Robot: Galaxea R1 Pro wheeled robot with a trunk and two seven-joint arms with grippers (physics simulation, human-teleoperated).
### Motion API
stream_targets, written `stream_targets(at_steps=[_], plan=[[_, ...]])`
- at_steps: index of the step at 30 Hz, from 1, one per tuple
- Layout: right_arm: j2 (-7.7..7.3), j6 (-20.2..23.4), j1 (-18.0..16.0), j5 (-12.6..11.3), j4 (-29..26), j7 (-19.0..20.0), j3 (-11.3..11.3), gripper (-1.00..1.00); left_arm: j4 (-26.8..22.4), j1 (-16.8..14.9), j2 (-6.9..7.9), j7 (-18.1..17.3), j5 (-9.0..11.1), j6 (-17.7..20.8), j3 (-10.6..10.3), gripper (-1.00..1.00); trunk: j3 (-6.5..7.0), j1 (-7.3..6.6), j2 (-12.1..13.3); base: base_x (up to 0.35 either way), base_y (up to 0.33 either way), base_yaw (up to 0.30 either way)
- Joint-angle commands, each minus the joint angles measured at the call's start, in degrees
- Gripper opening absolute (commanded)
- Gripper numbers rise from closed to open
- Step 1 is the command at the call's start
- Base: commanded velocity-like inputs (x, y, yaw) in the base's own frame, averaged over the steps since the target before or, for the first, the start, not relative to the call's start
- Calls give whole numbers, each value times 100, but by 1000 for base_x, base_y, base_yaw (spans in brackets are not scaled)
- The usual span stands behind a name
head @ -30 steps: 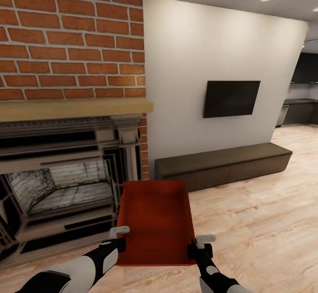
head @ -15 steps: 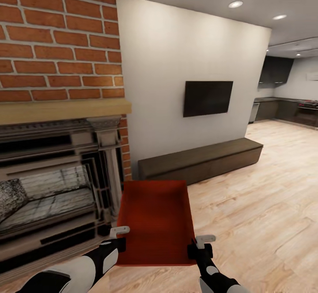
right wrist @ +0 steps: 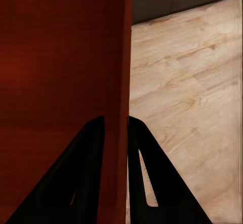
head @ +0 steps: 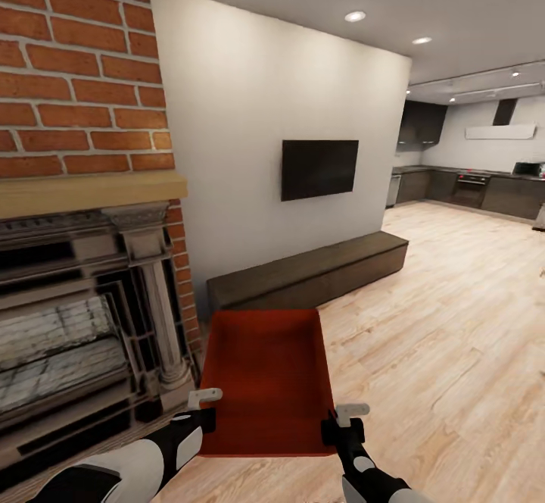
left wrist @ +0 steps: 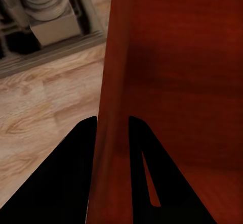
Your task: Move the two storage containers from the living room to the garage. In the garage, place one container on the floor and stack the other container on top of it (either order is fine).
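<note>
Carrying one orange-red container (head: 265, 382) between both arms, the robot stands in the living room on the wood-plank floor (head: 454, 336). The container is held lengthwise, its near end between the two grippers and its far end toward the low dark cabinet (head: 310, 276) along the white wall (head: 265, 124).

Open room lies to the right and far right: bare planks run past the cabinet's end toward the kitchen (head: 469, 185) with its dark units. On the left the brick fireplace (head: 76, 260) stands near, its pillar base just beside the container's left wall in the left wrist view, though not touching it. A black screen (head: 319, 169) hangs on the wall above the cabinet.

The left gripper (head: 203, 410) sits at the container's near left corner. In the left wrist view its fingers (left wrist: 76, 173) stand one on each side of the left wall's rim (left wrist: 112, 133), clamped on it with only the wall's thickness between them. The right gripper (head: 344, 423) sits at the near right corner; in the right wrist view its fingers (right wrist: 147, 173) likewise straddle the right wall (right wrist: 119, 107), pinched onto it, with bare floor just outside.

The container's inside is bare and its floor looks level.
</note>
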Motion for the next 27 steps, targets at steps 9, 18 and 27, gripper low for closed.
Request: stream_targets(at_steps=[9,18,27], plan=[[-38,-29,-3,-98,66,-83,36,-100,-18,-11,28,80,4,-11,252,-100,-9,1,-8,0,0,-286],[-38,-29,-3,-98,66,-83,36,-100,-18,-11,31,82,5,-11,252,-100,-9,1,-8,0,0,-286],[-38,-29,-3,-98,66,-83,36,-100,-18,-11,30,78,5,-11,252,-100,-8,1,-8,0,0,-286]])
